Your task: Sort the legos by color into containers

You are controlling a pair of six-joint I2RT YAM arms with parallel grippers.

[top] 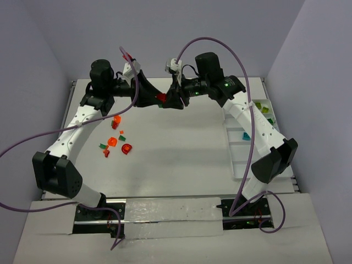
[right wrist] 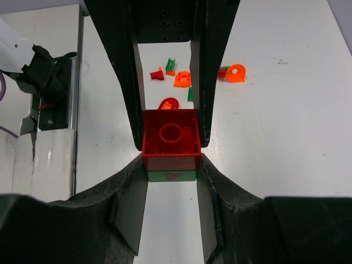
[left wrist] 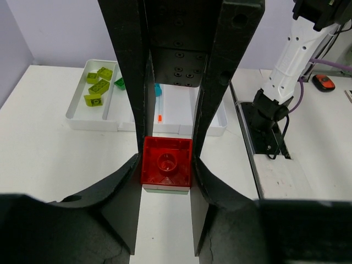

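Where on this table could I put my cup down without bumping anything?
The wide bare middle of the table, bordered by the loose bricks on the left and the white tray on the right, is free. Crowded: the far centre, where the left gripper and right gripper both clamp a red brick.

The right end effector (right wrist: 170,144) clamps a red brick (right wrist: 171,137) atop a green brick (right wrist: 171,176).

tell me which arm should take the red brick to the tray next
Right, probably. Both the left tool and the right tool are clamped on the red brick at the far middle, but the white tray lies on the right tool's side. The loose bricks lie on the left tool's side.
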